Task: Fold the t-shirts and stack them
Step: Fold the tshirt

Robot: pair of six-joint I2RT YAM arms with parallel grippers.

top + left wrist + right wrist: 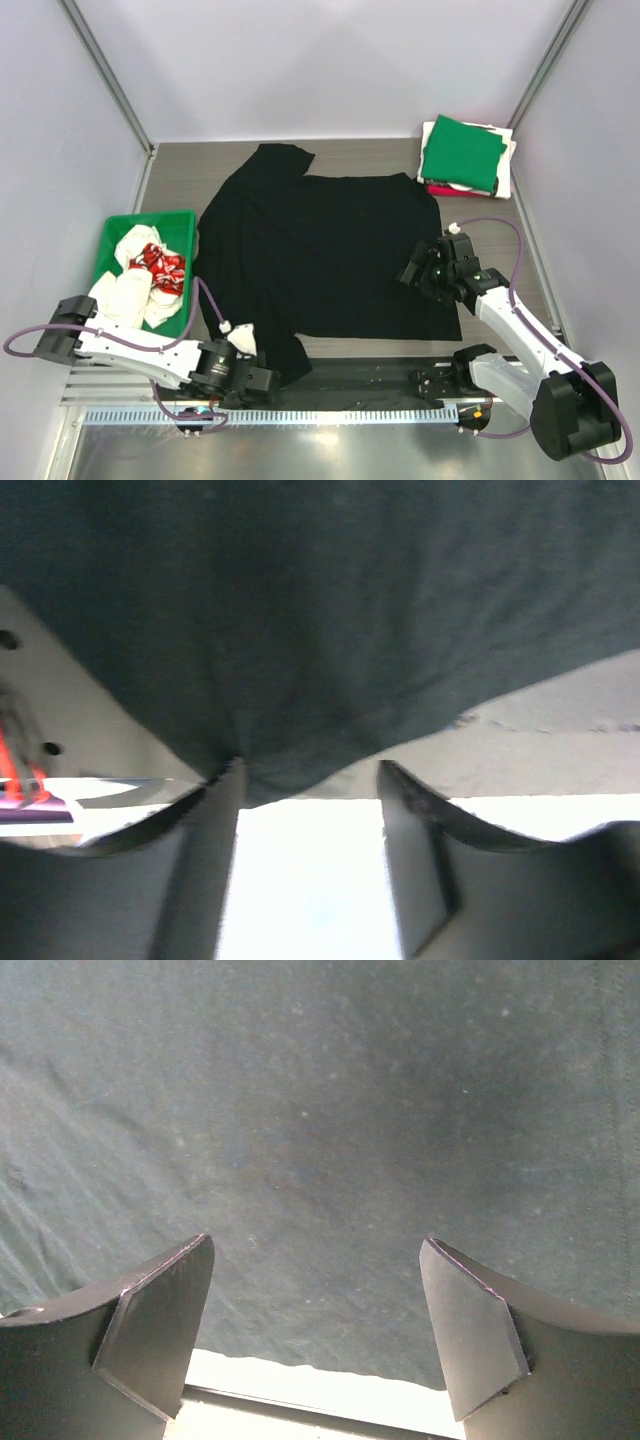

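Grabbing black t-shirt (320, 250) edges to fold.
Left tool (310, 765), right tool (315, 1243) both apart; seat cloth deeper before clamping.

The table (350, 160) bears a black t-shirt (320, 250), green tray (180, 235) and folded shirts (462, 152).

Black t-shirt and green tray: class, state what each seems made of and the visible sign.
Black t-shirt: soft matte cloth, probably knit; it lies limp and creased, and lint specks show close up.
Green tray: likely rigid plastic, smooth; straight walls, even colour.
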